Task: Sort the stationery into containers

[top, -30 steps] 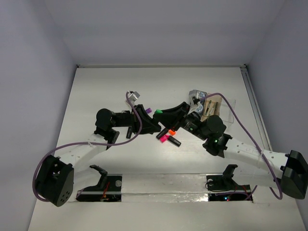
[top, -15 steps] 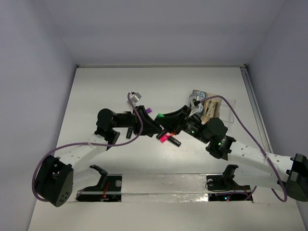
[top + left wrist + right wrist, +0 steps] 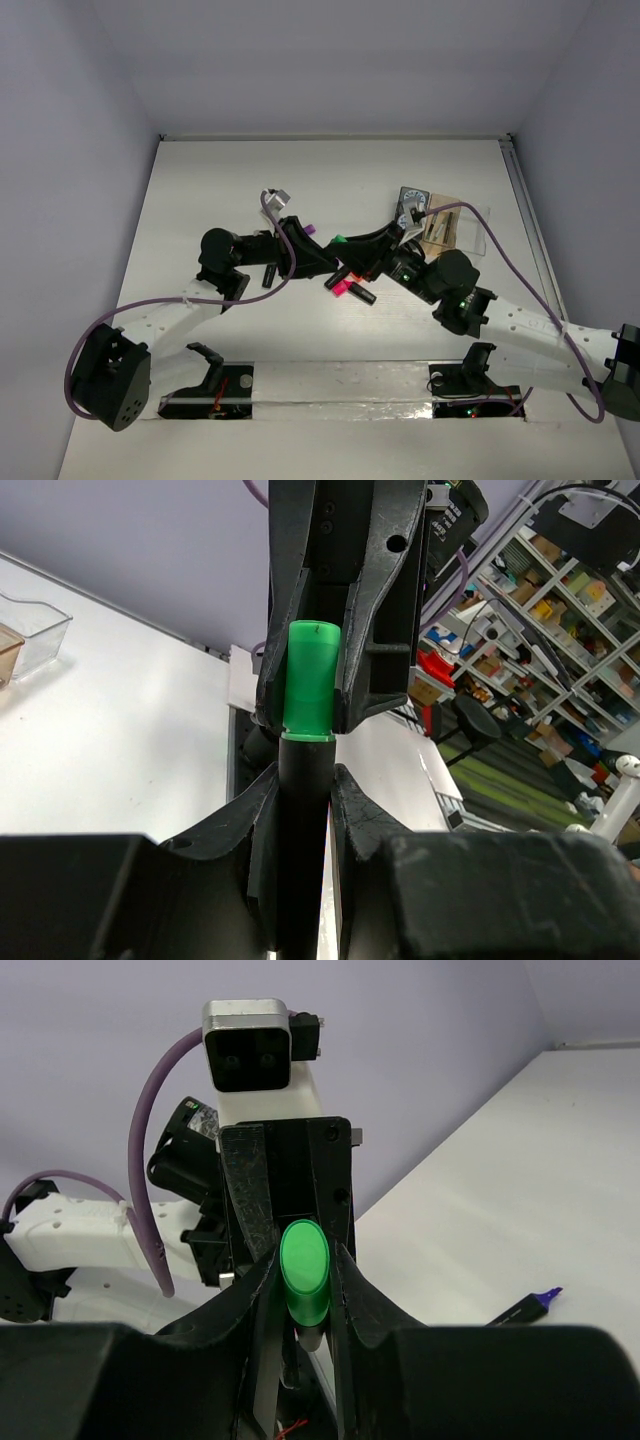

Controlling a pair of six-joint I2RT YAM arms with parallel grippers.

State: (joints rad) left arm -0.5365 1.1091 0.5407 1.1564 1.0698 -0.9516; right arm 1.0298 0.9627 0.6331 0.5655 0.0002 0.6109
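Left of the clear box — your left gripper clamps the highlighter | right gripper pinches its green cap, coaxial.

White table. Clear box set at right rear; tan wooden holder seen just beside it, on left. Pink-capped marker and orange-capped marker laid close together near centre. Purple-capped marker laid nearby, farther back, partly hidden.
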